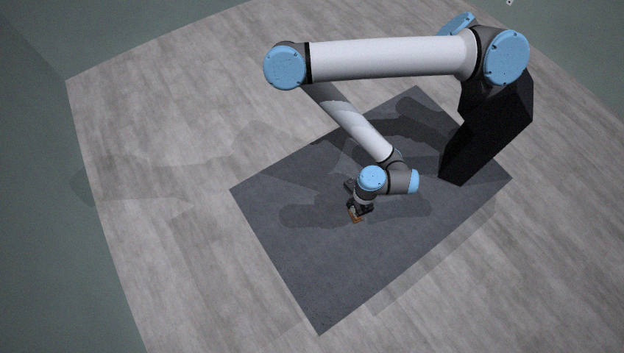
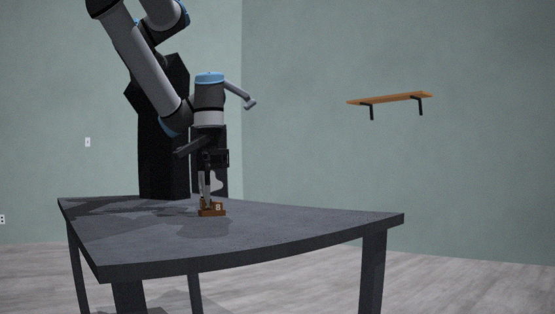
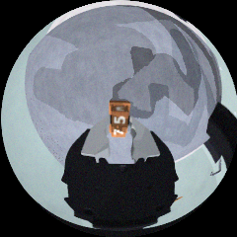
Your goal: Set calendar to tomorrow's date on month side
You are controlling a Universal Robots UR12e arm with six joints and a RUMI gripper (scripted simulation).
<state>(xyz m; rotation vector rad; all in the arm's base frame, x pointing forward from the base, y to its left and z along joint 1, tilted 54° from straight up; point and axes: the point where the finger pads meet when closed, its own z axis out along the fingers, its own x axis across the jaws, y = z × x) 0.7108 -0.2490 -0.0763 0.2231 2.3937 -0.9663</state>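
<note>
The small wooden calendar tray [image 2: 211,212] stands on the dark table under the arm. One cube [image 2: 218,206] sits in it and shows a white 8 toward the exterior camera. My gripper [image 2: 203,199] points straight down and is shut on the other cube [image 2: 202,203], which is low at the tray, beside the 8 cube. I cannot tell whether it rests flat. In the wrist view the two orange cubes [image 3: 118,122] lie in line between my fingers; their top faces show a 5 and what looks like a 7. In the top view the wrist hides most of the calendar [image 1: 351,215].
The robot's black pedestal [image 2: 161,128] stands at the table's far edge. A wooden wall shelf [image 2: 389,97] hangs far to the right. The table's curved front edge [image 2: 249,252] is well away from the tray.
</note>
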